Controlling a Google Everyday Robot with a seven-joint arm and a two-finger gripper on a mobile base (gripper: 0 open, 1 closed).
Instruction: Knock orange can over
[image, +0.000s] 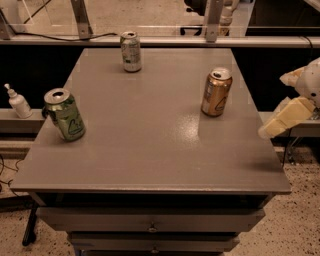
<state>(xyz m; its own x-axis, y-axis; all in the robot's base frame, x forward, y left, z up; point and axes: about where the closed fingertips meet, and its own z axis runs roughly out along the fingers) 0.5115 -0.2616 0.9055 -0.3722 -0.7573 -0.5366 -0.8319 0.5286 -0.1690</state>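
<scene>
The orange can (216, 92) stands upright, not yet knocked.
My gripper (285, 120) hangs off the table (150, 165) edge, apart from it; it is open.

One cam, high, front of table (150, 160), looking down-fwd, mid range; end effector (284, 121) at right frame edge.

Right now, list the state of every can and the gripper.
orange can: upright, right part of the table, untouched.
green can: standing, near the table's left edge.
silver-white can: upright, at the far edge.
gripper: beyond the table's right edge, apart from the orange can.
</scene>
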